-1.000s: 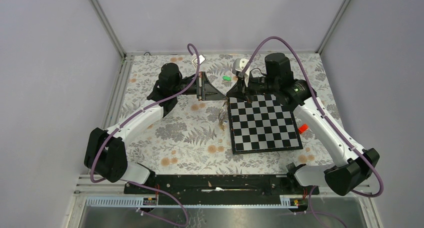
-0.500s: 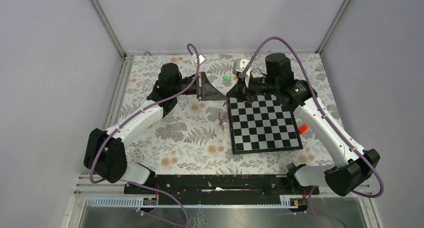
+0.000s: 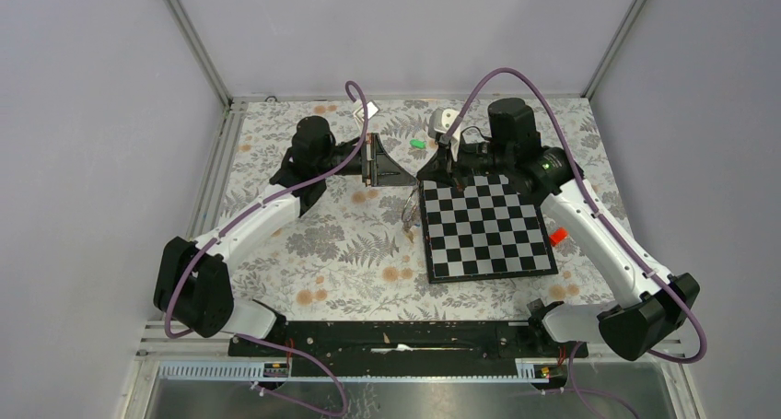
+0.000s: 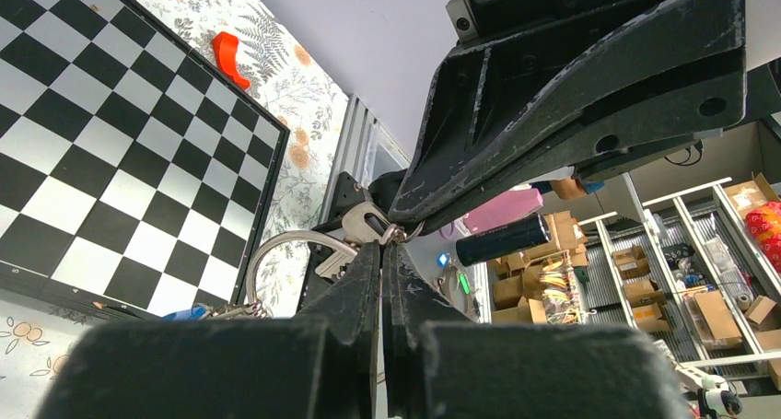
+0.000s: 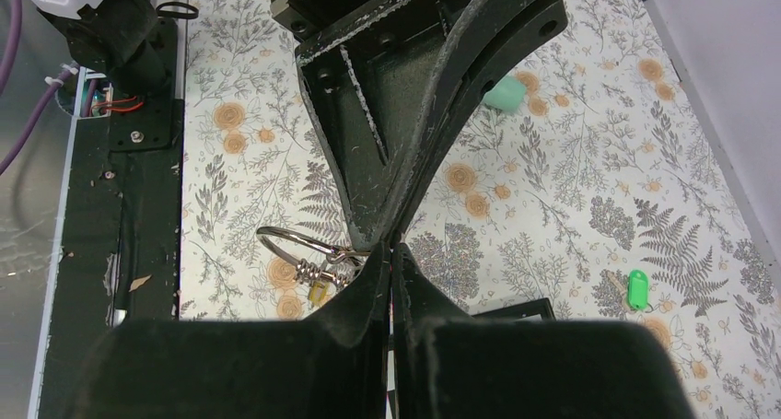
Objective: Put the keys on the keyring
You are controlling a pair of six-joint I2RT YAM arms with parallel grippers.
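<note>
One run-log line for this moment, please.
left gripper: shut on keyring | right gripper: shut, tips meeting left's | keyring: hanging beside chessboard corner | green key: loose on tabletop, not on ring

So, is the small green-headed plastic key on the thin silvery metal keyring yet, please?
Not on: the green-headed key lies alone on the floral table, apart from the keyring.

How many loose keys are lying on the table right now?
1. The green-headed key lies on the floral table, apart from the keyring. Others may be hidden under the arms.
</note>
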